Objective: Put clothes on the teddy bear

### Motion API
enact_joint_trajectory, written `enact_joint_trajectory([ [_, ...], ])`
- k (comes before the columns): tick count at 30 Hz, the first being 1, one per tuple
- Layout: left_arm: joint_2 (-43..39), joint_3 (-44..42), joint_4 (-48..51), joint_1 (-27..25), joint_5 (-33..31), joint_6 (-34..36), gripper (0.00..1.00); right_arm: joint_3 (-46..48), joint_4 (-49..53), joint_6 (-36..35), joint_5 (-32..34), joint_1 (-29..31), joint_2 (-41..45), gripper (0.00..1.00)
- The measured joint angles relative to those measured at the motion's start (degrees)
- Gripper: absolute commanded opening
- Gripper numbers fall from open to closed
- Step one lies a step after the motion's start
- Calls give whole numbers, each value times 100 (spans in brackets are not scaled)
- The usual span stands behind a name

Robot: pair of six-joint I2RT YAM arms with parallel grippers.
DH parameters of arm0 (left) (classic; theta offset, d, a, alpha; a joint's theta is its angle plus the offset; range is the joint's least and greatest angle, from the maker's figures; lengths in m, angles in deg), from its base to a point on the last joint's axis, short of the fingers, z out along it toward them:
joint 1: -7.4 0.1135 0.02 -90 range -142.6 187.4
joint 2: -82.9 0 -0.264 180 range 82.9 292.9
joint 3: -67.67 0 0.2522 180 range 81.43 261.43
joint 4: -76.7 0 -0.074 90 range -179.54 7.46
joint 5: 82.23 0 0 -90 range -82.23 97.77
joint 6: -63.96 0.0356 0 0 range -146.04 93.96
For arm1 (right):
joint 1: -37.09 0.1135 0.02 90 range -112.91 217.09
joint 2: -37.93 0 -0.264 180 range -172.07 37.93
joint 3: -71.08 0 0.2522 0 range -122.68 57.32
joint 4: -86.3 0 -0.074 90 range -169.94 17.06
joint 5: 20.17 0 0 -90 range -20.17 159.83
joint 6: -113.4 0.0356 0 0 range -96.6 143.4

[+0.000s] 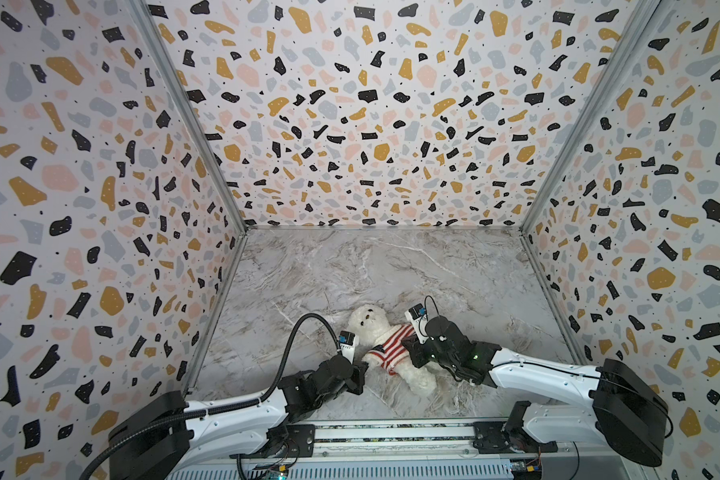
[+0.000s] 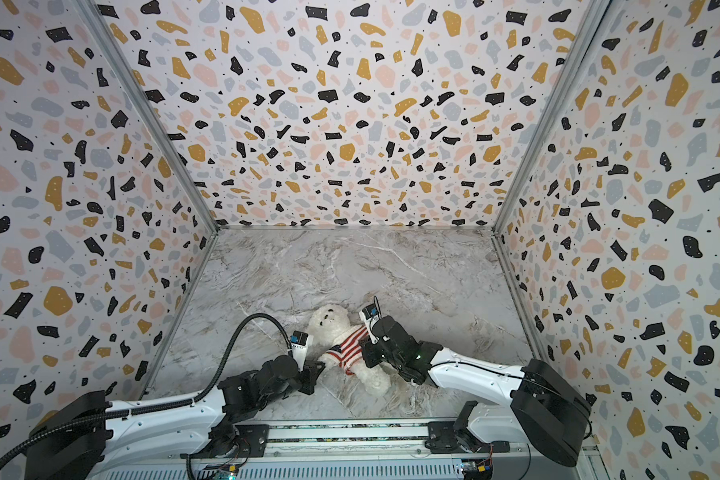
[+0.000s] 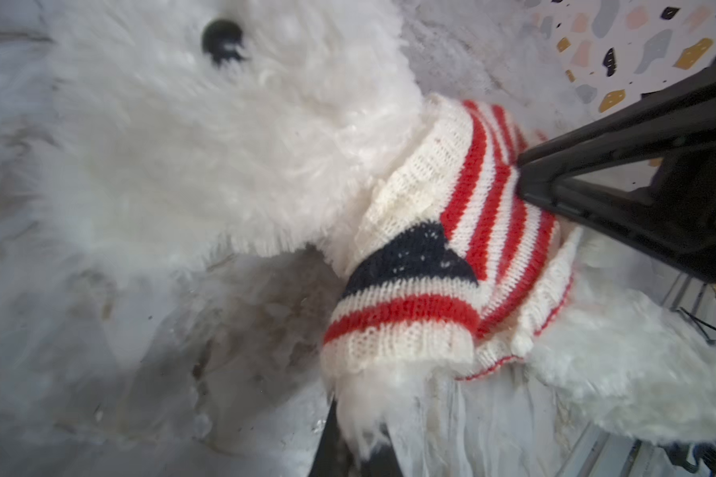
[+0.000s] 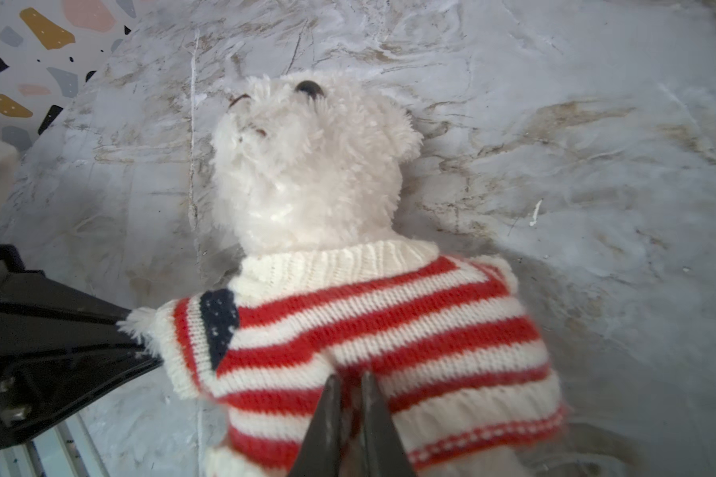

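Teddy bear (image 1: 366, 318) is face-up on the marble tabletop (image 1: 391, 266), near the front edge, roughly mid-width. It lies diagonal in both top views: head toward back-left, legs toward front-right. It sits between my two grippers.

Striped sweater (image 4: 410, 330) is on the torso: collar round the neck, hem low on the body, bare white fur below it. On my left arm's side the paw pokes out of the sleeve cuff. The navy starred patch sits by that sleeve.

Left gripper (image 3: 354, 444): jaws together, clamped on that paw just past the cuff. Left wrist view shows white fur squeezed between the fingers. Right wrist view agrees: tips right at the fluff sticking out of the sleeve.

Right gripper (image 4: 350, 384): tips are on the sweater's front, low on the red and white stripes, above the hem. Fingers are nearly together with a thin slit between them, and knit shows in the slit. Can't tell whether they pinch the fabric or just rest on it.

Sleeve on my right arm's side looks bunched at the shoulder in the right wrist view. Can't make out a paw there.
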Motion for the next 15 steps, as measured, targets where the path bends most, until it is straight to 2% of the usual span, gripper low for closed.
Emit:
enact_joint_trajectory([
  [6, 57, 2, 190, 0, -175, 79, 0, -170, 372, -153, 186, 22, 39, 36],
  [11, 92, 11, 254, 4, -310, 164, 0, -393, 466, -334, 127, -149, 13, 38],
  [15, 140, 68, 398, 44, -409, 245, 0, -610, 411, -448, 22, -286, -317, 36],
])
